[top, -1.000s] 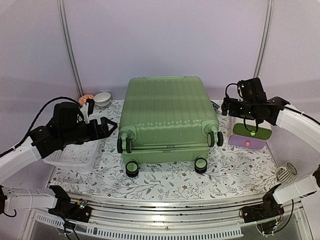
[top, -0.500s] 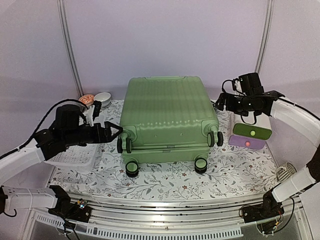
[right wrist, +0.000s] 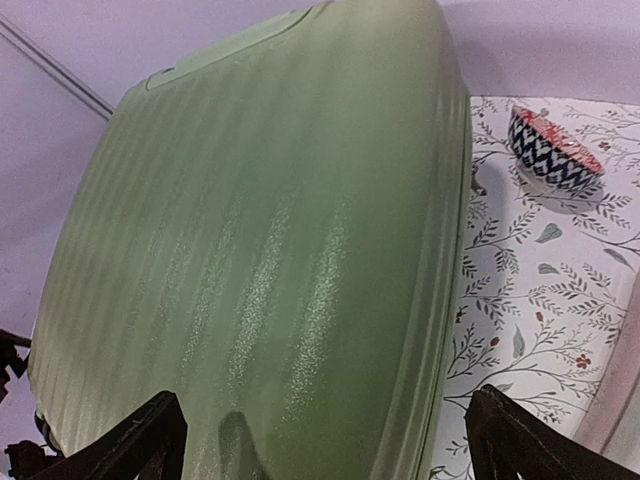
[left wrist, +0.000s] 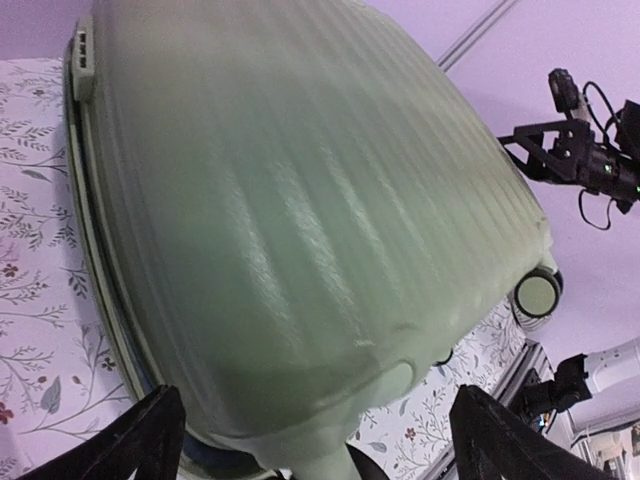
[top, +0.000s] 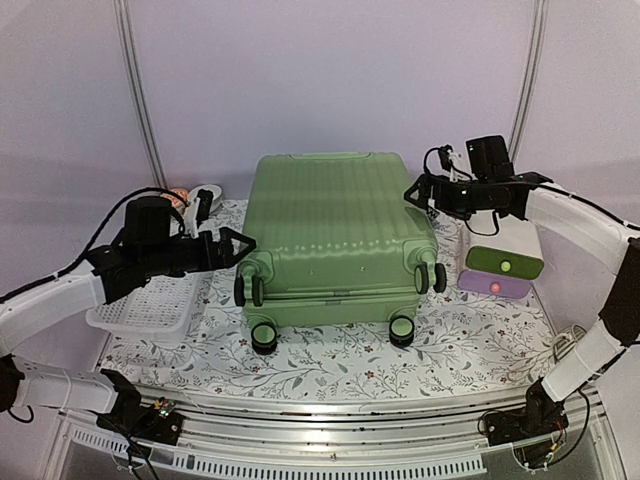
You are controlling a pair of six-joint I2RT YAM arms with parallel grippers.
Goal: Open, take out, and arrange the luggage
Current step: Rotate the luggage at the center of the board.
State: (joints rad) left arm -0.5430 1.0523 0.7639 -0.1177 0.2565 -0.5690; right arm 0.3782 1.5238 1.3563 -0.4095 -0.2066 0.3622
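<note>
We are bringing the left claw (top: 243, 246) and right claw (top: 411, 193) inward toward the suitcase (top: 335, 230) lying mid-frame, both wide open and empty; touching unevenly, we are risking shoving it askew.

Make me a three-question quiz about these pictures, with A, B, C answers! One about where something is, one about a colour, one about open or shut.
1. Where is the white basket from the suitcase?
A. on top of it
B. to its left in the top view
C. to its right in the top view

2. What colour is the suitcase?
A. light green
B. red
C. black

3. The suitcase is:
A. wide open
B. standing up on its wheels
C. closed and lying flat

Answers:
1 B, as the basket sits beside the shell on the left.
2 A, as the ribbed shell is light green in every view.
3 C, as the two halves meet and no lining shows.
</note>
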